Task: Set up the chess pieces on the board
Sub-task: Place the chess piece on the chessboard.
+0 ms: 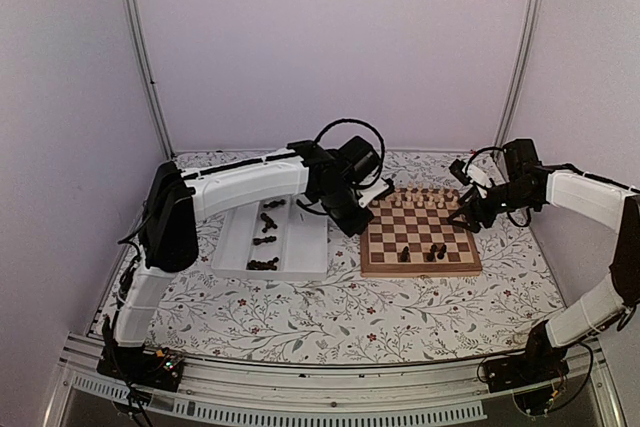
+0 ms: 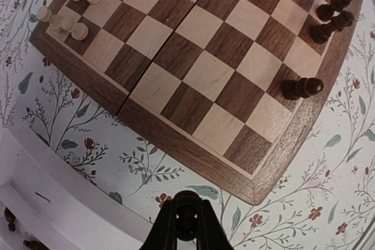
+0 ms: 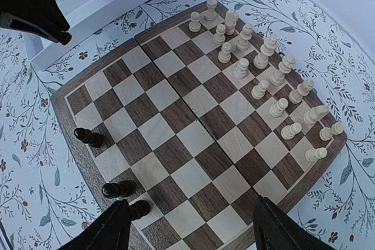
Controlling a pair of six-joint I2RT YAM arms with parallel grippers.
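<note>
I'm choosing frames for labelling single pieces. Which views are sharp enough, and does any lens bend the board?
Top external: evenly lit but coarse; the dark pieces on the board are blobs. Left wrist: crisp, but the board's edges bow from lens distortion; the held piece in the left gripper is dim. Right wrist: sharp, soft shadows, pale pieces distinct; the right gripper is a dark silhouette.

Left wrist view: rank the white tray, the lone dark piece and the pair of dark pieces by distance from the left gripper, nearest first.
From the left gripper, shut on a dark piece:
1. White tray, right beside it at lower left.
2. Lone dark piece, near the right edge of the board.
3. Pair of dark pieces, at the board's far right corner.
</note>
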